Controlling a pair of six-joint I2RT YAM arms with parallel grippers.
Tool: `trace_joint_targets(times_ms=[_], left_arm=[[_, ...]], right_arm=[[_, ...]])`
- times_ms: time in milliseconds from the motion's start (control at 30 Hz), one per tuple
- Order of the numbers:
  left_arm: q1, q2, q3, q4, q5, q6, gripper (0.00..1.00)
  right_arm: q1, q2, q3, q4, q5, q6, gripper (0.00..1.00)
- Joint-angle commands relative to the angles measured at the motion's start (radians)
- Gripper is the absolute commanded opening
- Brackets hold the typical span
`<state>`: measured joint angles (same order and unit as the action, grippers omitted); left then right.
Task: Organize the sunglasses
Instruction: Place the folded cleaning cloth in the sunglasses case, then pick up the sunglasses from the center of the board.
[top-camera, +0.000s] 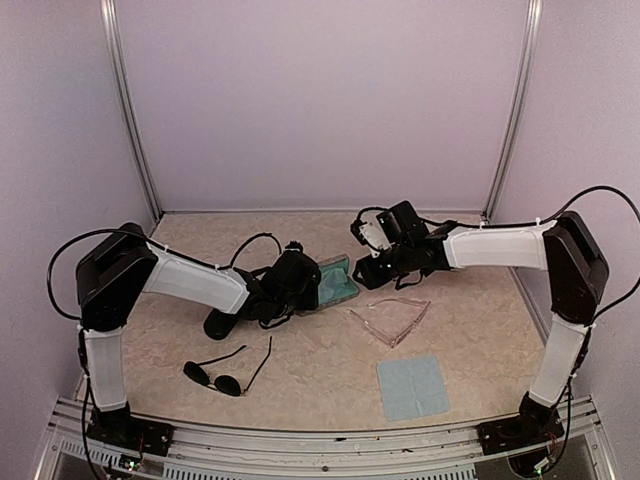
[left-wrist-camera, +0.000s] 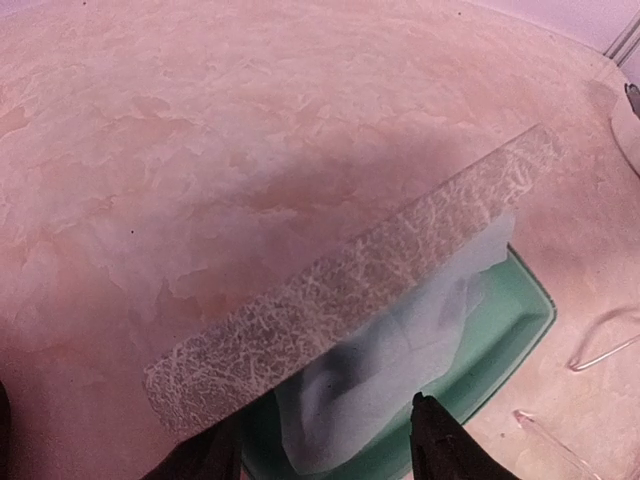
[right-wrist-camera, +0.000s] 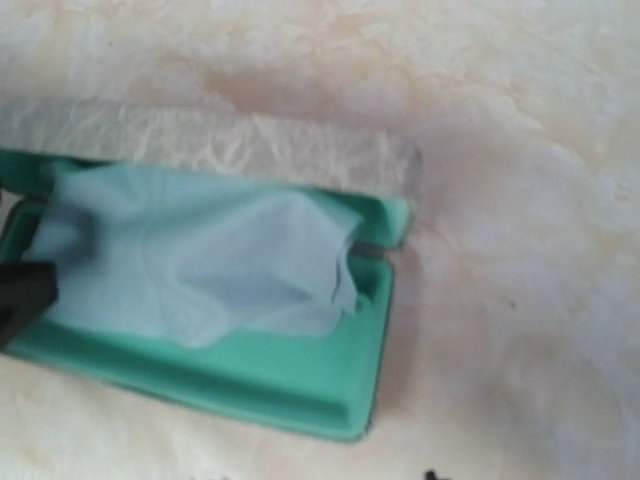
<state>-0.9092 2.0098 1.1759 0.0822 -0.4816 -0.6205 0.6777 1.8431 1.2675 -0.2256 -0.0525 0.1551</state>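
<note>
The dark wire-framed sunglasses lie with arms spread near the table's front left. A clear pinkish pair lies right of centre, and its arms show at the edge of the left wrist view. My left gripper stands open over the open grey case, its fingers either side of a pale blue cloth lying on the teal lining. My right gripper hovers just right of that case. Only a speck of its fingertip shows.
A black oval case lies under my left forearm. A second blue cloth is spread flat at the front right. The grey lid stands up behind the lining. Walls enclose the table on three sides.
</note>
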Motion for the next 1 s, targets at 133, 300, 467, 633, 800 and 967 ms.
trace_joint_targets(times_ms=[133,300,467,633,800,967], left_arm=[[-0.040,-0.139,-0.044,-0.014,0.008,-0.034,0.62],[-0.065,-0.219,-0.080,-0.067,0.024,-0.058,0.65],[-0.066,-0.320,-0.127,-0.160,0.051,-0.085,0.76],[-0.055,-0.438,-0.205,-0.291,0.037,-0.147,0.80],[-0.034,-0.578,-0.315,-0.382,0.008,-0.223,0.85],[-0.002,-0.714,-0.409,-0.424,-0.020,-0.281,0.87]], right_arm=[[-0.007,-0.157,-0.111,0.003,-0.022,0.022,0.43],[0.007,-0.228,-0.173,0.002,-0.046,0.022,0.44],[0.092,-0.260,-0.209,0.015,-0.088,-0.024,0.45],[0.187,-0.247,-0.240,0.080,-0.175,-0.056,0.46],[0.304,-0.199,-0.252,0.172,-0.289,-0.112,0.46],[0.384,-0.115,-0.210,0.272,-0.392,-0.147,0.49]])
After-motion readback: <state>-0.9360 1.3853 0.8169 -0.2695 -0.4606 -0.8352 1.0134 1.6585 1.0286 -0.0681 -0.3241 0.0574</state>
